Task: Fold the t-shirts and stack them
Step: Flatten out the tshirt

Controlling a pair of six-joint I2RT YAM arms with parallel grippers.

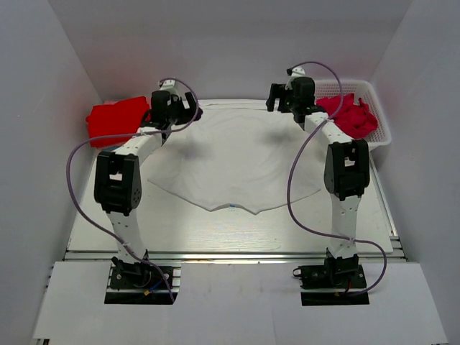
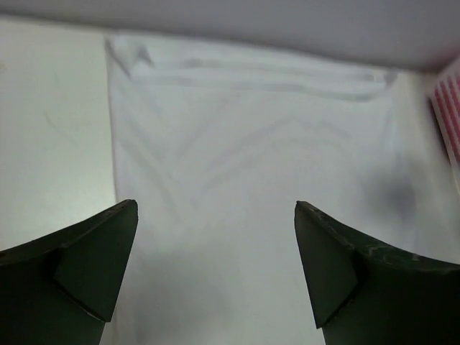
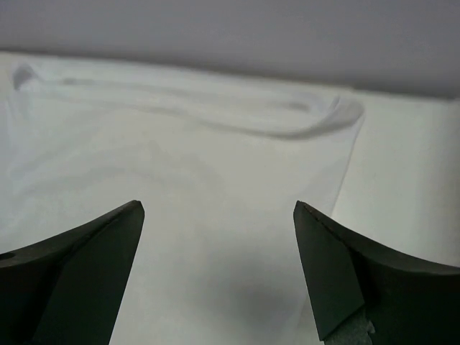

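From above, the white t-shirt (image 1: pixel 237 162) lies spread flat in the middle of the desk (image 1: pixel 180 231), laid out for folding. The left claw (image 1: pixel 190 111) and right claw (image 1: pixel 276 98) hover one over each far corner, probably so both can lift that edge together. A folded red t-shirt (image 1: pixel 115 119) at the far left looks like the start of the stack. Crumpled red shirts (image 1: pixel 352 115) fill the white basket (image 1: pixel 379 136) at the far right.

At the left wrist, the fingers (image 2: pixel 93 251) are spread wide and hold nothing, with the shirt's far left corner ahead.

At the right wrist, the fingers (image 3: pixel 345 266) are equally wide and empty, facing the far right corner.
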